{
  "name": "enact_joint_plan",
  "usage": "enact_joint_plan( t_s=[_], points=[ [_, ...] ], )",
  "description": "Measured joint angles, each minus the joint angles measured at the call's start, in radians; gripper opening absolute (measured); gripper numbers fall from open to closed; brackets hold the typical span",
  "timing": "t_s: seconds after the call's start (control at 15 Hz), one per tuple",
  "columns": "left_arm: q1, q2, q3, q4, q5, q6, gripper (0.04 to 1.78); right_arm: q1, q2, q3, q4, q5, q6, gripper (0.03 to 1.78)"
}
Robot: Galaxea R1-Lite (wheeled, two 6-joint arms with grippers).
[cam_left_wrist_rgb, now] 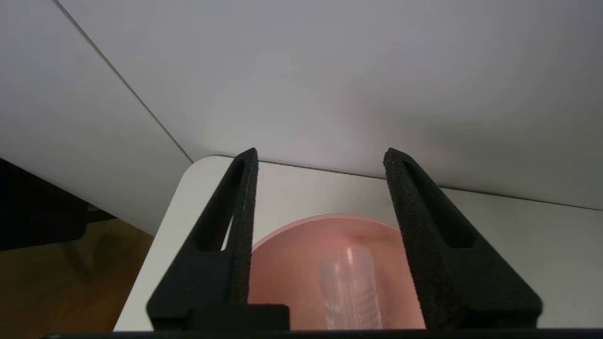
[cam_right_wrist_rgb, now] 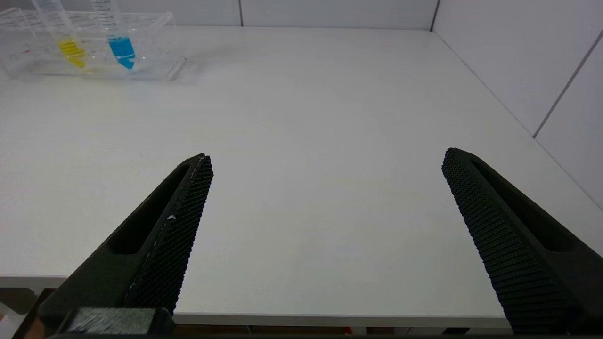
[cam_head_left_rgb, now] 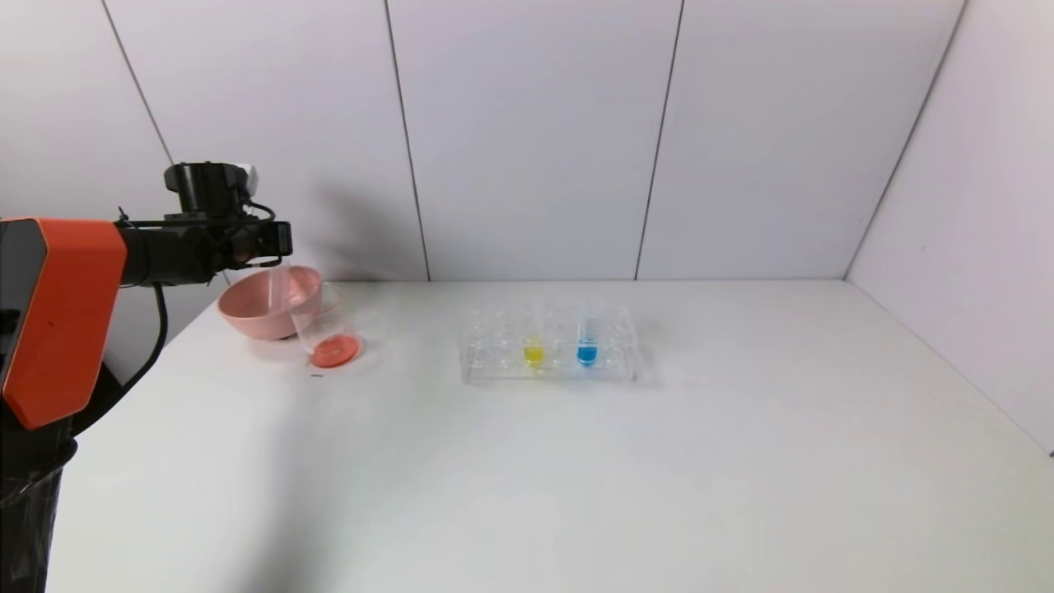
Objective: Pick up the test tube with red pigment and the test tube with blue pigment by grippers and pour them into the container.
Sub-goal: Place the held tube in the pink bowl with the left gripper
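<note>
The container (cam_head_left_rgb: 325, 325), a clear glass beaker, stands at the table's far left with red-orange liquid pooled in its bottom. Just behind it my left gripper (cam_head_left_rgb: 284, 240) (cam_left_wrist_rgb: 321, 153) hovers over the pink bowl (cam_head_left_rgb: 247, 306) (cam_left_wrist_rgb: 292, 263), open. A clear slim tube with graduation marks (cam_head_left_rgb: 280, 292) (cam_left_wrist_rgb: 351, 287), the test tube with red pigment looking empty, is in the bowl below the jaws, touched by neither finger. The test tube with blue pigment (cam_head_left_rgb: 586, 342) (cam_right_wrist_rgb: 118, 40) stands upright in the rack. My right gripper (cam_right_wrist_rgb: 327, 155) is open over the table's near edge, holding nothing.
The clear plastic rack (cam_head_left_rgb: 494, 362) (cam_right_wrist_rgb: 155, 47) sits mid-table and also holds a tube of yellow liquid (cam_head_left_rgb: 534, 346) (cam_right_wrist_rgb: 68, 44) beside the blue one. White walls close the back and right sides. The table edge drops off left of the bowl.
</note>
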Motion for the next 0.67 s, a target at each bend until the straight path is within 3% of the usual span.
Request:
enact_joint_plan(
  t_s=[0.13,0.33,0.67],
  points=[
    [0.000,-0.003,0.000,0.000,0.000,0.000,1.34,0.000,0.000,0.000,0.000,0.000,0.000,1.77],
    [-0.001,-0.020,0.013,-0.008,0.001,-0.003,1.66,0.000,0.000,0.000,0.000,0.000,0.000,1.77],
    [-0.008,-0.101,0.093,-0.050,-0.003,-0.016,1.76,0.000,0.000,0.000,0.000,0.000,0.000,1.77]
  ],
)
